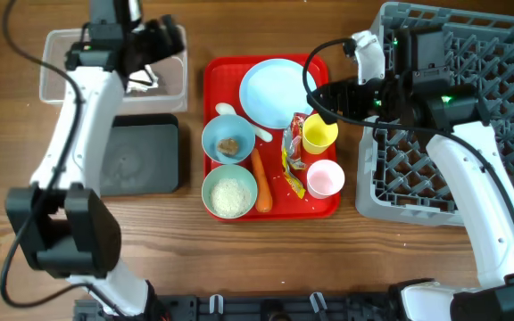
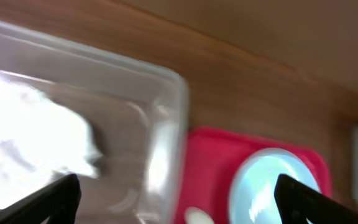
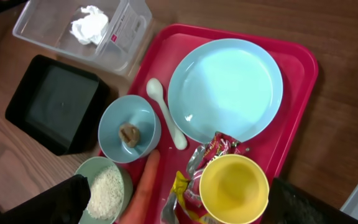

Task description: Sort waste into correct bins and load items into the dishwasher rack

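**Now: both grippers released, tissue lying in the clear bin**

From my station, the left gripper [image 2: 176, 190] hangs over the clear bin [image 1: 61, 40] at the far left of the table. Its fingers [image 2: 48, 199] stand wide apart with nothing between them. The crumpled white tissue [image 2: 30, 137] lies inside that bin, below the gripper. The left wrist view is blurred, so I cannot make out finer detail there.

The black bin [image 1: 141, 156] sits just in front of the clear one.

The right gripper [image 3: 178, 186] is spread open too, and holds nothing. It hovers over the far right part of the red tray [image 1: 217, 71], above the yellow cup [image 3: 234, 188].

On the tray I see:
- the light blue plate [image 1: 275, 89] at the far side
- a white spoon [image 3: 166, 115] beside the plate
- a bowl [image 1: 228, 140] with the small brown lump [image 3: 128, 132] in it
- a second bowl [image 1: 229, 193] holding the rice [image 3: 107, 186]
- the carrot [image 1: 261, 183] lying beside both bowls
- the snack wrappers [image 1: 291, 160] between the carrot and the cups
- the pink cup [image 1: 325, 178] nearest me, upright like the yellow one

The dishwasher rack [image 1: 471, 36] stands to the right of the tray, under the right arm.
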`<action>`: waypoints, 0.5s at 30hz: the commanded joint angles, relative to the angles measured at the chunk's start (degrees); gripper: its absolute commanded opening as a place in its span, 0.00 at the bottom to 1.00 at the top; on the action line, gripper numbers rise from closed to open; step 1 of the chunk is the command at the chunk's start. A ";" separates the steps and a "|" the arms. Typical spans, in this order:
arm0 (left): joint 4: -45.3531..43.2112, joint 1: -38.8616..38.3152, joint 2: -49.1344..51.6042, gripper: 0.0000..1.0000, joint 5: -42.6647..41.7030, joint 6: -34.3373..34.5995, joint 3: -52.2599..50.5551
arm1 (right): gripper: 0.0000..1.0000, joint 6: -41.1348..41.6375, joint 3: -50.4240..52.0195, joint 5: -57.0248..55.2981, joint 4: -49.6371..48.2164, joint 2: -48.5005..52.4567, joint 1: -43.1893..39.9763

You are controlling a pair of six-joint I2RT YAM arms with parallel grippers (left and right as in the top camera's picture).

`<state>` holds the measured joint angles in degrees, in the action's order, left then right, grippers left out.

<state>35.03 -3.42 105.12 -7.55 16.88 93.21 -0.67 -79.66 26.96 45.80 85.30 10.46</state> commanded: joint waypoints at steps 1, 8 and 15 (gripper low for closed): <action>7.28 -11.06 -1.62 0.98 -6.75 -12.11 0.24 | 0.95 1.01 -0.68 -0.22 -0.70 0.59 0.00; 13.46 -27.34 6.43 0.80 -3.26 -15.78 -1.40 | 0.96 0.83 -0.68 -4.74 1.92 0.59 0.00; 15.65 -34.45 15.47 0.75 -0.31 -15.61 -1.40 | 0.94 0.81 -0.59 -6.29 2.99 0.59 0.00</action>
<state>50.30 -36.67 117.21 -9.41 1.98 92.25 -0.10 -79.66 22.20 48.51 85.30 10.46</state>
